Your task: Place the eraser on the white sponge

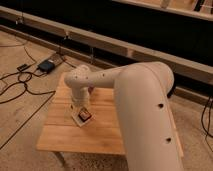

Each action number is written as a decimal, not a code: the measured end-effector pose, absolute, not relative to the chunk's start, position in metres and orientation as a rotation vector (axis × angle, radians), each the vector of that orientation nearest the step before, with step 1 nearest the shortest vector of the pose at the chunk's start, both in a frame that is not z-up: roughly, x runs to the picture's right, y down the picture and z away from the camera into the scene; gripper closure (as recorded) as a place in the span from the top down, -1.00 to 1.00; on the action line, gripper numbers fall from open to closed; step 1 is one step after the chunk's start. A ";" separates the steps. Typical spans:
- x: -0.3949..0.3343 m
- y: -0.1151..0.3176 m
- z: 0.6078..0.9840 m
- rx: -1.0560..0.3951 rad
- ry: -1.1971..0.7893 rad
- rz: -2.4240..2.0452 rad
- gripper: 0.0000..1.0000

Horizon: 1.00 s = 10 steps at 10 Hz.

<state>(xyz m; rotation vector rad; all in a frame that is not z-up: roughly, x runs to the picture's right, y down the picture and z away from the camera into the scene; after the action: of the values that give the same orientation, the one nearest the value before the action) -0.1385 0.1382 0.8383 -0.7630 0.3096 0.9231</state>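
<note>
The eraser point(85, 114), a small dark block with a reddish edge, is held in my gripper above the white sponge point(77, 119) on the left part of the wooden table point(100, 132). My gripper point(82, 106) hangs straight down from the white arm point(135, 95) and holds the eraser between its closed fingers. The gripper hides the far side of the eraser and sponge.
The table is small and low, with its edges close on all sides. Black cables point(20, 85) and a dark box point(47, 65) lie on the floor to the left. A long low rail point(125, 50) runs behind the table.
</note>
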 end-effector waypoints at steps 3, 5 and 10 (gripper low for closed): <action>-0.144 0.145 0.837 -0.775 0.307 0.893 -0.24; -0.147 0.149 0.838 -0.776 0.309 0.871 0.21; -0.150 0.150 0.839 -0.769 0.308 0.857 0.60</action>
<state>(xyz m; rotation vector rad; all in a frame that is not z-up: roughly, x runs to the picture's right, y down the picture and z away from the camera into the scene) -0.1503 0.1504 0.8393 -0.7687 0.3085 0.8565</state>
